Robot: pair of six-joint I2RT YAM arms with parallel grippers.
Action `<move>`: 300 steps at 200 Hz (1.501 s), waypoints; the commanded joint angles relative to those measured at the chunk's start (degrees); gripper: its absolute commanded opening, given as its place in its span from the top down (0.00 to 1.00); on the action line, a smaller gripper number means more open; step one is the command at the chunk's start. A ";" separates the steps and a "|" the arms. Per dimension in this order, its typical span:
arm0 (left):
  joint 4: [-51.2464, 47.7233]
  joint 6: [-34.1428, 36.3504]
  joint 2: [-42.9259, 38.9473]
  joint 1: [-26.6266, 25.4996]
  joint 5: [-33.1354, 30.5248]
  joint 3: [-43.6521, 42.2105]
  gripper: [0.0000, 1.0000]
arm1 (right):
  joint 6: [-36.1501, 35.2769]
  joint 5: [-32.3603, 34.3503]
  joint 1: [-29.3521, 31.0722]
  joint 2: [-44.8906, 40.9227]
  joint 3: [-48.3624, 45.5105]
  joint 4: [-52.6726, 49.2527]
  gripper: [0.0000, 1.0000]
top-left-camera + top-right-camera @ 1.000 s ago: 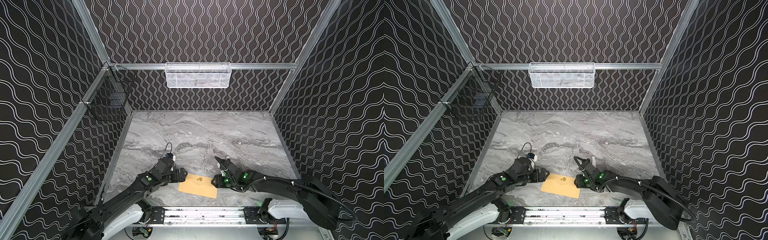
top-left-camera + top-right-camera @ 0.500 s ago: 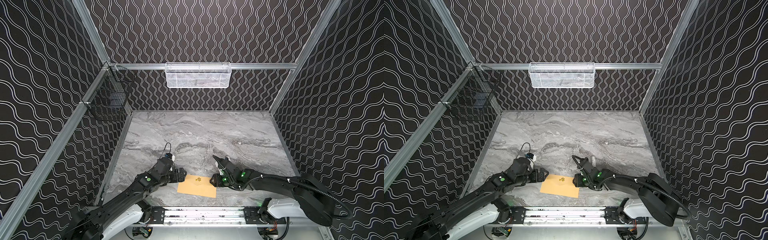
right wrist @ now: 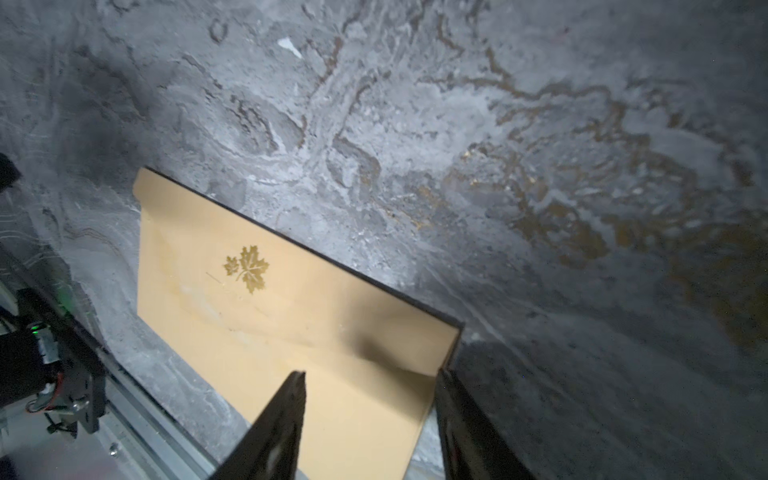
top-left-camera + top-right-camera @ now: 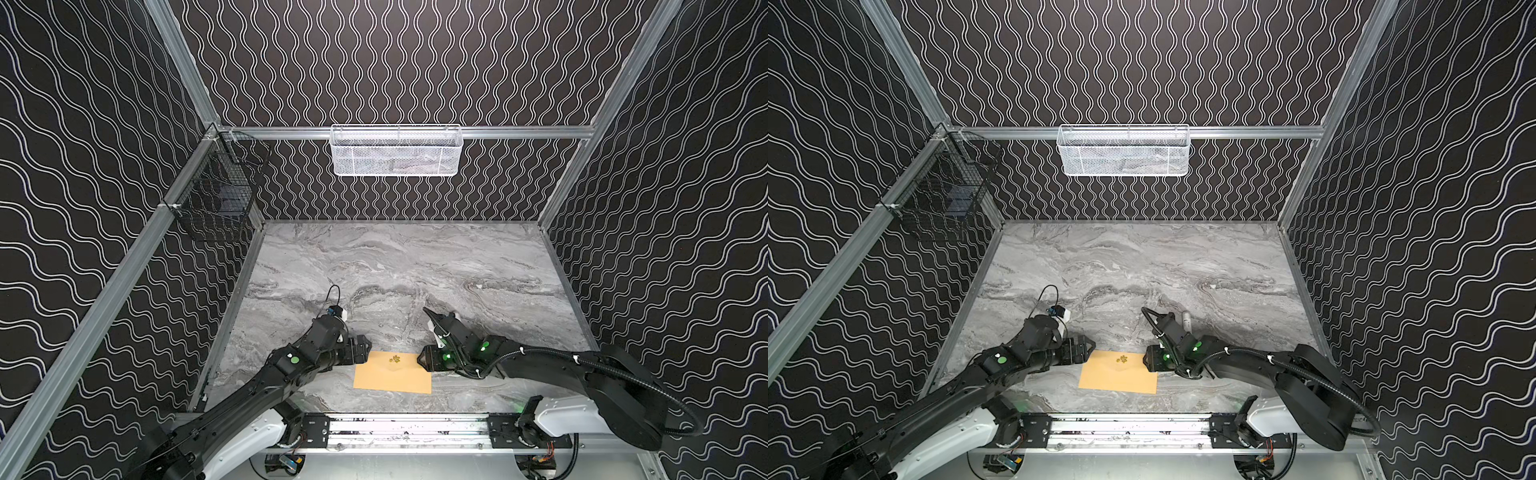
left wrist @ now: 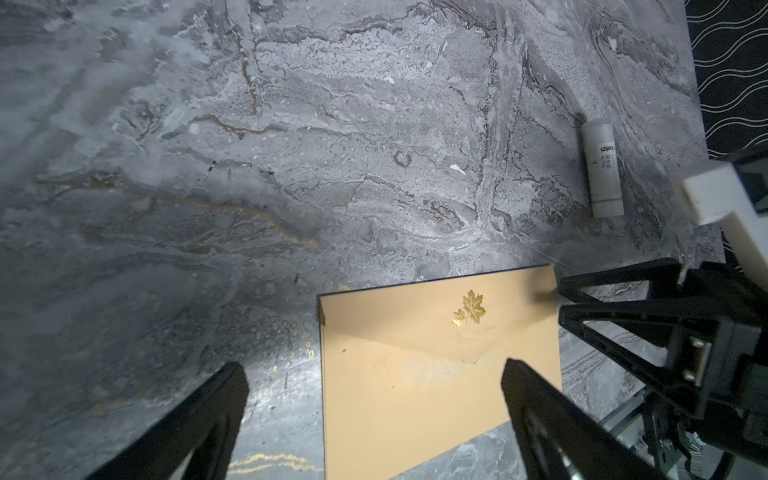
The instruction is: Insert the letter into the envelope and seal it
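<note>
The tan envelope (image 4: 392,374) (image 4: 1119,374) lies flat near the table's front edge, its flap folded down and a gold leaf mark (image 5: 469,307) on it. My left gripper (image 4: 365,350) (image 5: 374,370) is open at the envelope's left end, with the fingers wide over that end. My right gripper (image 4: 420,359) (image 3: 370,376) is at the right end with its jaws partly apart. One finger is over the envelope (image 3: 291,324) and the other is beside its edge, gripping nothing. The letter is not visible in any view.
A small white cylinder (image 5: 602,174) (image 4: 1187,320) lies on the marble behind my right arm. A white mesh basket (image 4: 397,151) hangs on the back wall and a black wire basket (image 4: 216,199) on the left wall. A metal rail (image 4: 407,428) runs along the front.
My right gripper has edged left against the envelope's right end, and the envelope has slid slightly left. The left arm has hardly moved.
</note>
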 commanded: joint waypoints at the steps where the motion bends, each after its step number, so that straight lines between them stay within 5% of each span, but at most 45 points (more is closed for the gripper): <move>1: 0.84 2.85 -0.60 0.14 -2.02 1.73 0.01 | -3.58 5.61 0.06 -4.97 2.18 -3.34 0.44; 26: 2.02 6.88 -0.84 0.08 -9.85 4.49 0.01 | -10.11 19.76 -0.06 -13.56 2.62 -5.17 0.29; 49: 5.09 8.35 2.29 0.22 -22.90 7.64 0.01 | -16.36 40.40 -1.52 -18.57 -0.60 -0.10 0.11; 81: 12.88 20.01 12.03 0.33 -38.92 9.39 0.01 | -47.62 49.47 -8.09 -25.57 -18.48 39.37 0.04; 94: 18.11 30.61 15.39 1.71 -43.70 11.03 0.02 | -52.46 43.25 -15.96 -25.67 -24.03 51.32 0.03; 122: 42.29 48.72 19.81 8.27 -33.39 3.52 0.02 | -49.35 36.61 -30.21 -17.01 -25.92 59.92 0.01; 141: 48.91 50.45 23.33 13.57 -22.61 1.51 0.02 | -47.93 35.42 -34.35 -7.48 -27.07 70.44 0.01; 179: 63.20 55.00 29.35 20.71 -11.31 -1.52 0.02 | -49.34 32.44 -38.29 5.75 -29.14 95.21 0.01; 221: 70.66 47.30 32.74 30.30 -2.73 -2.25 0.02 | -44.62 24.18 -45.29 16.40 -30.76 107.27 0.00; 251: 82.39 42.80 38.46 33.13 -6.45 -5.49 0.01 | -43.91 20.42 -46.74 14.68 -27.18 97.34 0.00; 282: 77.50 42.24 38.51 33.30 -7.97 -3.17 0.01 | -38.87 8.67 -54.03 12.50 -16.04 72.59 0.00; 300: 77.28 42.18 38.86 33.30 -7.64 -2.89 0.01 | -39.21 7.43 -55.00 11.97 -15.99 71.27 0.00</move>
